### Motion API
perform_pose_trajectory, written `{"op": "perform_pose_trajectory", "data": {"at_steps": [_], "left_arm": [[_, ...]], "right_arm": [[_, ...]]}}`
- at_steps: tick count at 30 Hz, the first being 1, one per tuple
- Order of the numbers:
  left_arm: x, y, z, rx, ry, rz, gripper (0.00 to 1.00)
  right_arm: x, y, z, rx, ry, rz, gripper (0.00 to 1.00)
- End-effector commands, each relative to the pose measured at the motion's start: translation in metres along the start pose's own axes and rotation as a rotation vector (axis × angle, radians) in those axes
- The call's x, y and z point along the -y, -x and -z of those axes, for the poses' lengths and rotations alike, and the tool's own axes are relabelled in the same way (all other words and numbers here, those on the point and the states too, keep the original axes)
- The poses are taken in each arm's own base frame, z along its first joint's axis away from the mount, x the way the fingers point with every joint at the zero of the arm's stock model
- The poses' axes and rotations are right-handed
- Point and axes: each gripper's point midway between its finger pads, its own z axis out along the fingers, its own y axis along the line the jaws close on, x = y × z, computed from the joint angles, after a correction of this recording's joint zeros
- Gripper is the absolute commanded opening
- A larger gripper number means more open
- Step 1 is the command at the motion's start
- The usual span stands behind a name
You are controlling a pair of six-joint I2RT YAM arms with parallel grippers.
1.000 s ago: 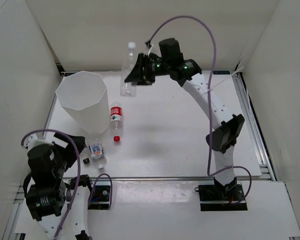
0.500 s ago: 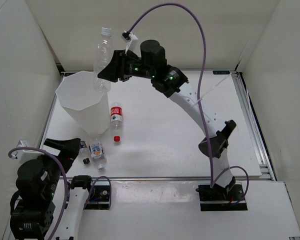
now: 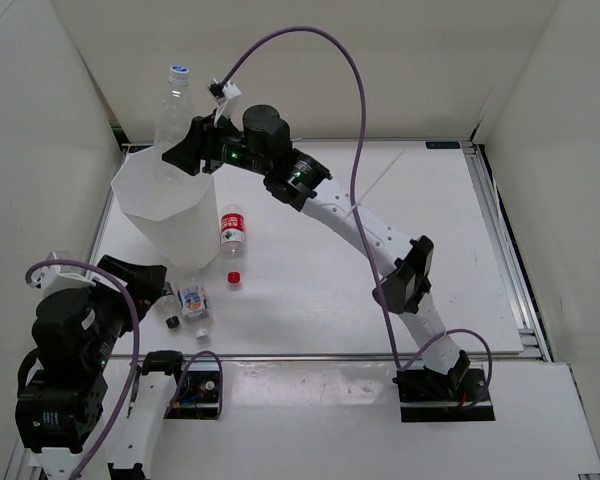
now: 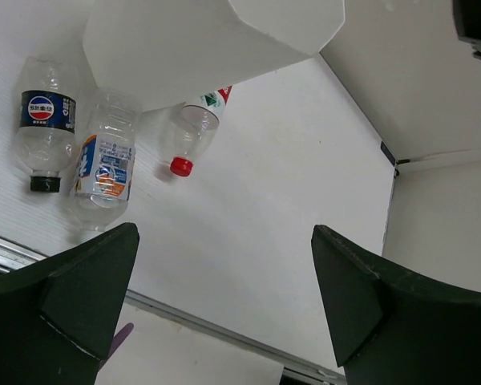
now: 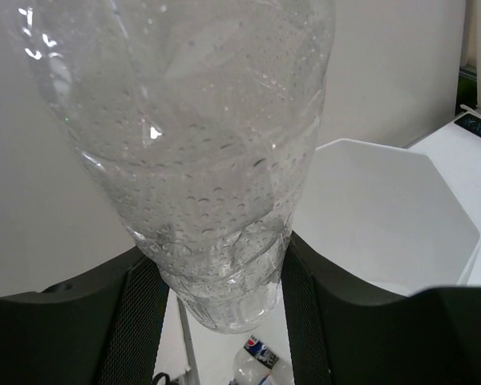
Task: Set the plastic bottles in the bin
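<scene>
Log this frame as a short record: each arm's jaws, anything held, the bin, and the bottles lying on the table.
right gripper: jaws shut on plain bottle
plain bottle: upright, aloft by the bin, not inside
left gripper: jaws open, empty
bin: upright, top open
on table: red-capped bottle, blue-white bottle, dark-labelled bottle, all beside bin

R arm swung left: R gripper (image 3: pixel 193 150) w/ bottle (image 3: pixel 170 115) went from over the table's back edge to above the bin (image 3: pixel 150 232) rim. L gripper rose a little, hardly moving across the table.
</scene>
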Motion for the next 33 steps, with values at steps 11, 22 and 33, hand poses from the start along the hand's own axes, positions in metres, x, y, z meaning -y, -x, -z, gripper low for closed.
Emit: {"op": "perform_pose_trajectory", "data": {"at_steps": [11, 22, 33], "left_arm": [[-0.009, -0.017, -0.002, -0.109, 0.035, -0.088, 1.00], [-0.027, -0.019, -0.006, -0.046, 0.095, 0.023, 1.00], [-0.046, -0.034, -0.018, -0.006, 0.097, 0.107, 1.00]], "right_arm": [[0.000, -0.002, -0.023, 0.080, 0.040, 0.015, 0.45], [0.000, 0.078, 0.063, 0.158, -0.221, 0.009, 1.00], [0.070, 0.043, 0.153, -0.017, -0.507, -0.019, 1.00]]}}
